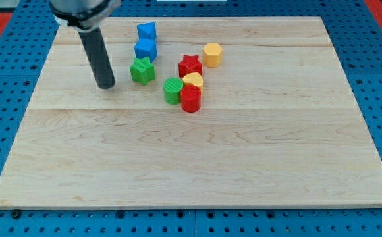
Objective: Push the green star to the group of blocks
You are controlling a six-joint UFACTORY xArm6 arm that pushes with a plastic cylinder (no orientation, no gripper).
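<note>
Resting on the pale wooden board, we are keeping my tip just left of the green star block, apart from it. It is sitting below two blue blocks, near the green cylinder. No fingers here.

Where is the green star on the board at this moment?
The green star lies in the upper left-centre of the camera view, just below the lower blue block, with my tip to its left and the green cylinder to its lower right.
</note>
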